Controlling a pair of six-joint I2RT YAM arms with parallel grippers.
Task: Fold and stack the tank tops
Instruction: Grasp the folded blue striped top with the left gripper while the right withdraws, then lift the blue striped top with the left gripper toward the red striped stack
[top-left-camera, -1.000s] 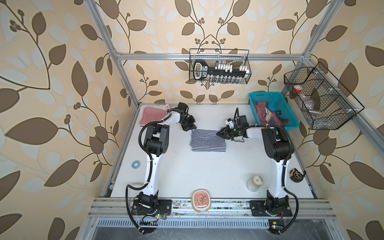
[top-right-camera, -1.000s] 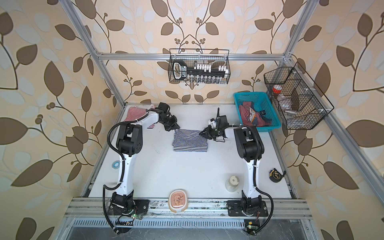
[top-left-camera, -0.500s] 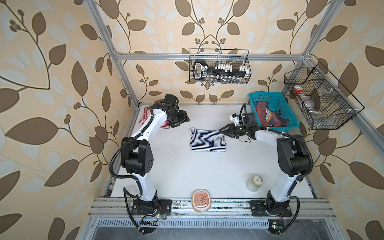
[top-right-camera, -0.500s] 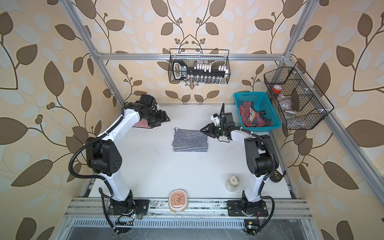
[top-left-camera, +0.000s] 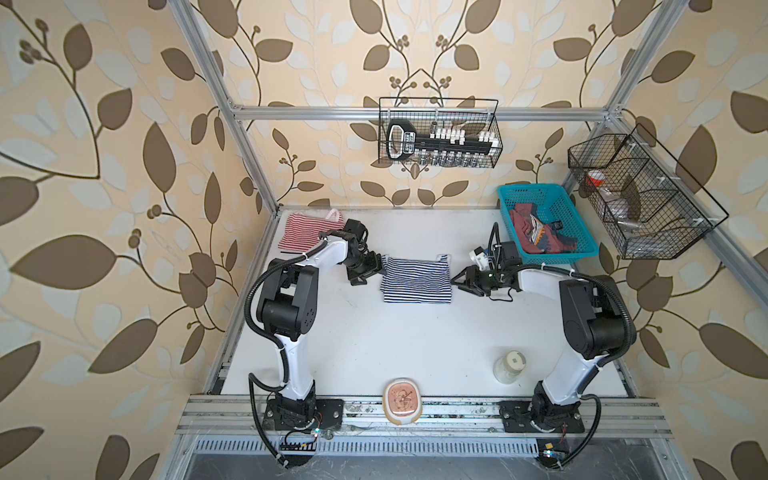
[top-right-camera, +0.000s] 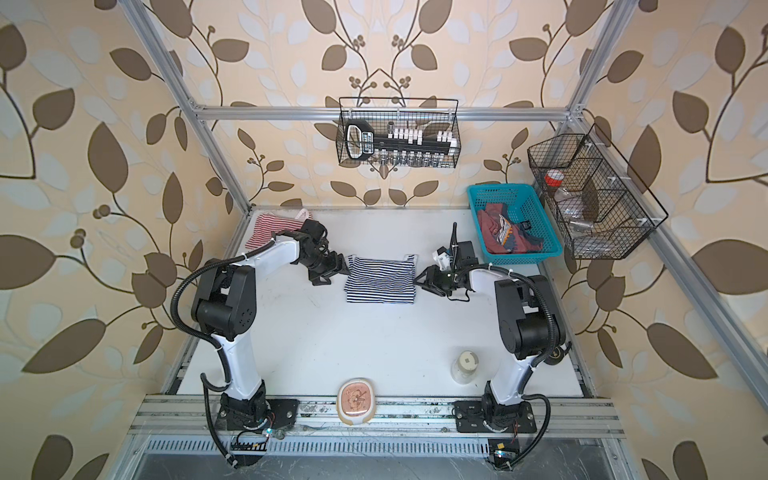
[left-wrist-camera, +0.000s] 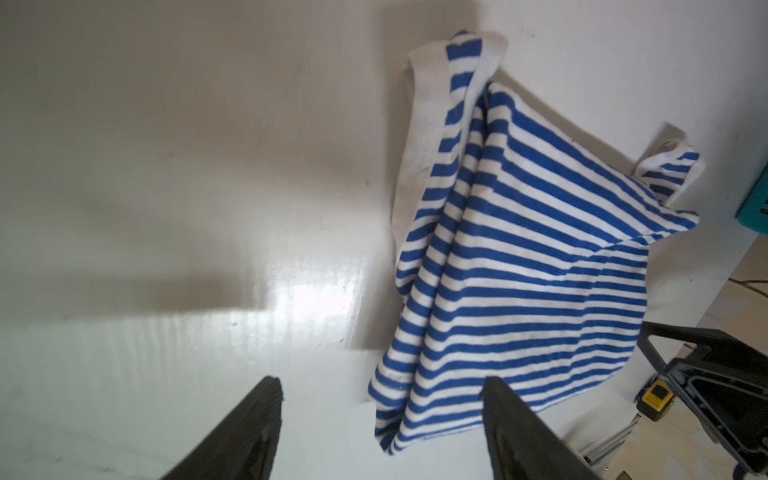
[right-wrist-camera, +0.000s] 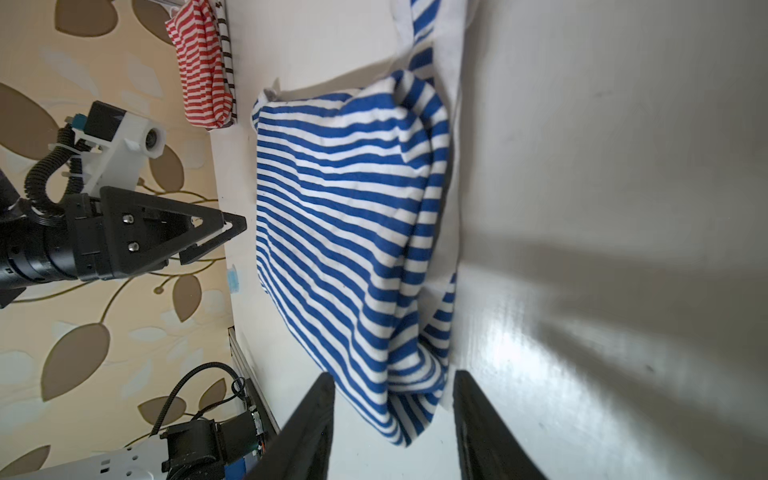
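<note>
The navy-and-white striped tank top (top-left-camera: 416, 280) lies in the middle of the table (top-left-camera: 415, 345), folded into a rough rectangle with its white-edged straps poking out at the far edge and its layers bunched along one side. The left hand (left-wrist-camera: 381, 382) sits low at its left edge, fingers spread wide and holding nothing. The right hand (right-wrist-camera: 393, 376) is at the opposite edge, also open, with a corner of the cloth lying loose between its fingers. This looks like the point of taking a fresh grip, either for another fold or to carry the piece to the stack. To do it well, each hand should close through every layer at matching corners, and the two should lift together so that the fold does not fall open. The red-and-white striped top (top-left-camera: 307, 232) lies folded in the far left corner, the likely base of the pile. The left arm reaches past its near edge, so that arm has to swing clear of it. The dusty red top (top-left-camera: 536, 235) lies crumpled in the teal basket (top-left-camera: 582, 249) at the far right, not yet folded. A jar (top-left-camera: 509, 365) and a small round dish (top-left-camera: 402, 401) stand near the front edge, well apart from the work.
</note>
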